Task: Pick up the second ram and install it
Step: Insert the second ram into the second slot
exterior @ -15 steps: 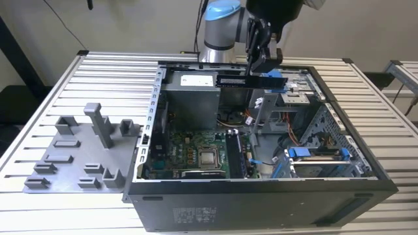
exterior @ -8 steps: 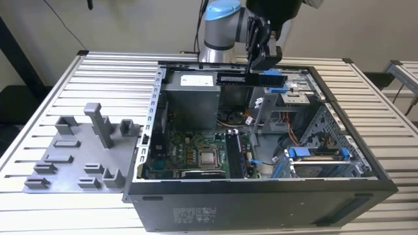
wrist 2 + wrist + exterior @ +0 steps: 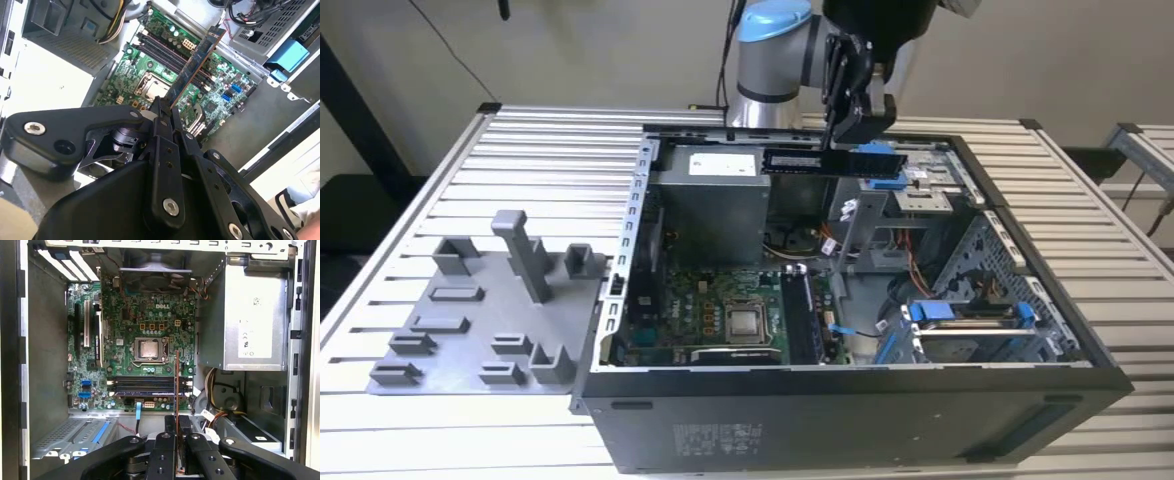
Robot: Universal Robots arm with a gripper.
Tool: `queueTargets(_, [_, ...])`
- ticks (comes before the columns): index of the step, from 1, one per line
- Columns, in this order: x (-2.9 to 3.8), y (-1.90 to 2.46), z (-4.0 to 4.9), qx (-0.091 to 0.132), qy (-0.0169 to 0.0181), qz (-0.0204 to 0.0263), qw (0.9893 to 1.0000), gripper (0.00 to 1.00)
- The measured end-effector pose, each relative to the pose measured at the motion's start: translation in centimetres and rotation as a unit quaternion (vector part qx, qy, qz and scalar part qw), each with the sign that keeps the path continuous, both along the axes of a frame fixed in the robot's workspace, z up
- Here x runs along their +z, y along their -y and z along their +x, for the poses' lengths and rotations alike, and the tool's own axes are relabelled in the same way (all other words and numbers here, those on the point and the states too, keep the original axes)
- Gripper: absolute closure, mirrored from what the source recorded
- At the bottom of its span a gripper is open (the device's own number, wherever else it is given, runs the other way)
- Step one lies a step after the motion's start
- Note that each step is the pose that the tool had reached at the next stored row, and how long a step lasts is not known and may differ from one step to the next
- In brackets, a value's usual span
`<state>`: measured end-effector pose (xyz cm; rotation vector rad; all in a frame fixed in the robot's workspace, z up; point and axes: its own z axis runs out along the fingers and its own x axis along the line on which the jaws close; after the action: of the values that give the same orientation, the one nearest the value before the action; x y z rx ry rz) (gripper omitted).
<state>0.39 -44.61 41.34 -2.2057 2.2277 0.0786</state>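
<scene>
Black metal fingers of the gripper point(image 3: 164, 112) are clamped narrow on the middle of the second ram point(image 3: 197, 65), so the jaws hold the stick and most of its length runs out free from them. The first wrist view shows the stick edge-on, as a thin line ahead of the jaws. In my judgement this grip leaves the long contact edge clear to meet a socket. In the exterior view the gripper point(image 3: 843, 150) and the stick point(image 3: 798, 160) hang high over the open computer case point(image 3: 854, 420), touching nothing. Well below the jaws lies the green motherboard point(image 3: 125, 315), with the memory slots point(image 3: 145, 386) beneath the free length of the stick, which appears to lie across the slots rather than along them. Whether any slot is already filled cannot be told. The processor socket point(image 3: 149, 349) sits just beyond the slots, and the grey power supply point(image 3: 250, 325) stands to one side of the jaws. The case rests on a slatted metal table point(image 3: 454, 160). A grey holder tray point(image 3: 467, 320) lies well apart from the jaws, toward the exterior view's left. A plain pale wall stands behind.
</scene>
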Motion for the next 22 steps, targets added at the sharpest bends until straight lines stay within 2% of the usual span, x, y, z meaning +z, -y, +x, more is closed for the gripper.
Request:
queueTargets(5, [0.0, 0.0, 0.0, -0.002, 0.0, 0.0001, 1.0, 0.86])
queueTargets(10, [0.0, 0.0, 0.0, -0.024, 0.0, 0.0, 0.9997, 0.86])
queueTargets(22, [-0.01, 0.0, 0.0, -0.071, 0.0, 0.0, 0.9975, 0.86])
